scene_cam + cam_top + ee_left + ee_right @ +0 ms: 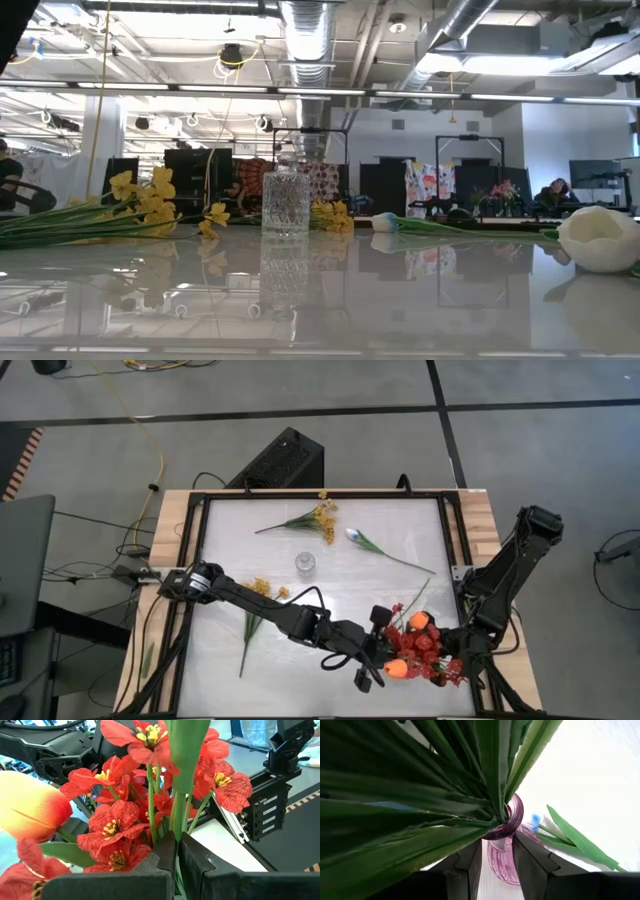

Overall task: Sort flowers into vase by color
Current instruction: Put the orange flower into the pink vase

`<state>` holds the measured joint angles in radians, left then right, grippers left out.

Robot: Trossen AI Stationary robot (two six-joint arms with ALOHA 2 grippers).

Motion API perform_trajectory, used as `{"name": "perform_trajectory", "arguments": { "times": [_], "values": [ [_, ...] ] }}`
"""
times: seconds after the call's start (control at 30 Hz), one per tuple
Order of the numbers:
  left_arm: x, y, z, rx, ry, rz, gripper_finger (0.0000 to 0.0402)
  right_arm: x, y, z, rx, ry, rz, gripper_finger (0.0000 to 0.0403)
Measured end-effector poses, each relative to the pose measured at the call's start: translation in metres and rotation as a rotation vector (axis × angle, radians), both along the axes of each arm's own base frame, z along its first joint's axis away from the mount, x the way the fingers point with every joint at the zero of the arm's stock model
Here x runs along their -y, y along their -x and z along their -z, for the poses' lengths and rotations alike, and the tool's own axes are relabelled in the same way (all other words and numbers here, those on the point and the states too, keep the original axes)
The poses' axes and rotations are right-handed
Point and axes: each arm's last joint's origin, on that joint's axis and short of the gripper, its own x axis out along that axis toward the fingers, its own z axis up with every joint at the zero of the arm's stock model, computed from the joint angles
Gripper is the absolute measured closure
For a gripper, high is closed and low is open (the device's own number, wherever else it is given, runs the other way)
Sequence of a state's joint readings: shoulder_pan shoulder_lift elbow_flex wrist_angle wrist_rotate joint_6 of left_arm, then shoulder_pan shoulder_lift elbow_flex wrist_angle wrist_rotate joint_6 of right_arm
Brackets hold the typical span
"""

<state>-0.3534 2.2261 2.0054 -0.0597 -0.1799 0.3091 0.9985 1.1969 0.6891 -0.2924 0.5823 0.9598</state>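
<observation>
Left wrist view, left pincer [176, 857] pinching thin green stem [176, 820], veined red blossoms [112, 827]

Grey concrete floor [520, 455] w/ dark seams; black box [283, 460] behind bench [330, 575]; ceiling ducts [312, 28], strip lights [190, 88] overhead.

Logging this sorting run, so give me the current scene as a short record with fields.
left gripper: at the table's near right, shut on a green stem of an orange tulip
right gripper: fingers either side of the purple vase, contact unclear
purple vase contents: green stems and leaves; red and orange blossoms bunched there
clear glass vase: mid-table, upright, empty
yellow flowers: one spray lying at the far side, another at the left
white tulip: lying flat, right of the clear glass vase
</observation>
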Motion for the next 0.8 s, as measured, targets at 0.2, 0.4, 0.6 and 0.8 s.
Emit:
{"name": "perform_trajectory", "arguments": {
  "times": [0.2,0.4,0.6,0.8],
  "values": [
    [0.0,-0.001,-0.001,0.013,0.002,-0.01,0.0402,0.0,0.0,0.0,0.001,-0.001,0.001,0.027],
    [-0.001,-0.001,-0.002,0.025,-0.005,-0.048,0.0402,0.0,0.0,0.0,0.017,0.008,0.018,0.027],
    [-0.002,-0.001,-0.002,0.027,-0.004,-0.07,0.0402,0.0,-0.001,-0.001,0.019,0.007,0.02,0.027],
    [-0.002,-0.001,0.014,0.05,0.022,-0.082,0.0402,0.0,-0.001,-0.001,0.019,0.007,0.02,0.027]
  ]
}}
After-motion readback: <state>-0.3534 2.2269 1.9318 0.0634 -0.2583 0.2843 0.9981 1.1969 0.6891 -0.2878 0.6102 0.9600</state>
